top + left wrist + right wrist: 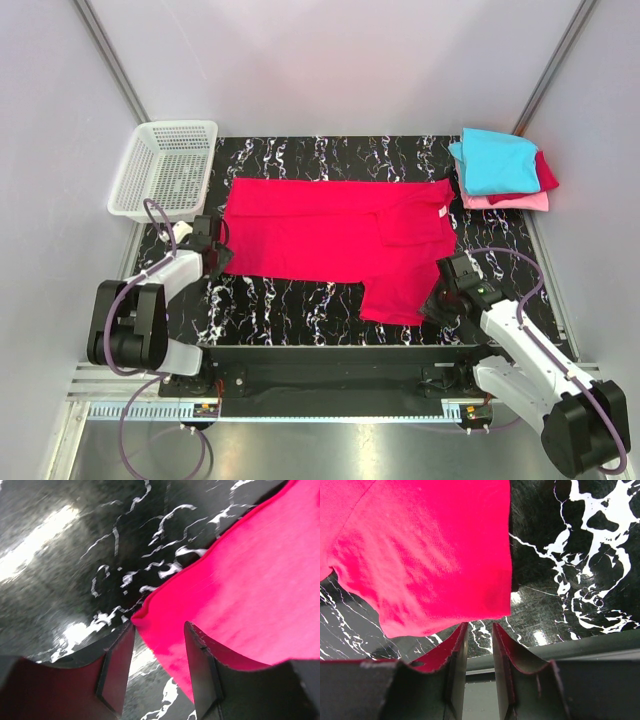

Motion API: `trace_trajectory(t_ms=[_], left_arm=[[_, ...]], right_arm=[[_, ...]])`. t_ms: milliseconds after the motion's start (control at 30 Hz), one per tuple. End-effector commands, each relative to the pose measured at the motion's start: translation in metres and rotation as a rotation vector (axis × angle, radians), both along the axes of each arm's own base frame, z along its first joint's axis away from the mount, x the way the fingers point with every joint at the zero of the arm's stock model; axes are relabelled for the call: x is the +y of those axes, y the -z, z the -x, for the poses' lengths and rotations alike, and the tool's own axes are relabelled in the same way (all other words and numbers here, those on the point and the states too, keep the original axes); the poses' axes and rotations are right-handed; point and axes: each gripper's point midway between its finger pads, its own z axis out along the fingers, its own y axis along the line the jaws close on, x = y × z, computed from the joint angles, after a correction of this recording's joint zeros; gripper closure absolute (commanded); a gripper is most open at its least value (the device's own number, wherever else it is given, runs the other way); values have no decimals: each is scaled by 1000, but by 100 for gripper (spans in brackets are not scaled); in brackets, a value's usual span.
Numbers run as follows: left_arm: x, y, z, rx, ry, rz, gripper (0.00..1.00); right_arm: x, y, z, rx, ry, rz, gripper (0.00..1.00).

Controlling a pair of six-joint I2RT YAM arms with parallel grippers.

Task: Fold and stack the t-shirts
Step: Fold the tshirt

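Closest to the lens in the left wrist view, the left gripper [159,670] stands released. Its two dark fingers [116,665] are spread wide, and a hem corner [145,614] of the crimson t-shirt [250,590] lies on the table between them, not pinched. In the right wrist view the right gripper [479,655] is also unclenched, its jaws parted by only a narrow gap with nothing in it. The shirt's sleeve [420,555] fills the upper left of that frame, its lower edge just above the tips.

From the top camera, the crimson shirt lies spread across the middle of the black marbled table [300,300], hem toward the left and white neck label [440,211] toward the right. The upper sleeve looks already turned in; the lower one juts toward the bottom of the frame. At upper right sits a folded stack: a cyan t-shirt [497,160] on top, a dark red t-shirt [546,172] showing beneath it, and a pink t-shirt [505,201] lowest. A white mesh basket [165,168] stands at upper left.

I judge that the fold of this last shirt is only starting, with both claws poised along its lower edge. Next, each should come down onto the cloth and close on a single layer, then both should lift together and carry that edge toward the top of the frame. An uneven lift would probably skew the fold.
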Motion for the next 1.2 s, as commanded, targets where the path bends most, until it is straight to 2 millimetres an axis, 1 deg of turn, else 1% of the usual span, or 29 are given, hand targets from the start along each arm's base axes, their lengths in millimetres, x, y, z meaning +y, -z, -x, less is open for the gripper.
trace_trajectory(t_ms=[0, 300, 367, 400, 467, 500, 533, 567, 600, 667, 867, 967, 1167], left_arm=[[-4, 2, -14, -39, 28, 13, 50], [1, 2, -13, -41, 27, -15, 53], [1, 2, -12, -38, 23, -15, 55], [1, 1, -12, -39, 22, -12, 59], [1, 0, -10, -34, 21, -12, 63], [2, 1, -9, -30, 19, -13, 69], [2, -3, -10, -39, 16, -16, 71], [3, -2, -8, -35, 16, -17, 75], [3, -1, -7, -32, 18, -20, 84], [4, -1, -6, -30, 17, -28, 99], [3, 0, -5, -20, 23, -23, 100], [4, -4, -6, -30, 26, -28, 100], [3, -9, -4, -45, 28, -23, 100]], right_arm=[[2, -5, -4, -14, -4, 3, 67], [0, -3, -5, -2, 1, 15, 67], [0, -3, -6, -2, -1, 16, 67], [1, -2, -5, 3, -2, 15, 67], [1, -3, -6, 0, 1, 14, 67], [1, -3, -6, 0, 1, 14, 67], [0, -3, -6, -1, 2, 14, 67], [0, -3, -5, 1, 1, 16, 67], [0, -2, -5, 2, 2, 15, 67], [0, -2, -5, 1, 4, 12, 67], [0, -3, -4, -4, 12, 7, 67], [-2, -3, -6, -10, 40, 14, 67], [-10, 3, -10, 41, 67, 79, 70]])
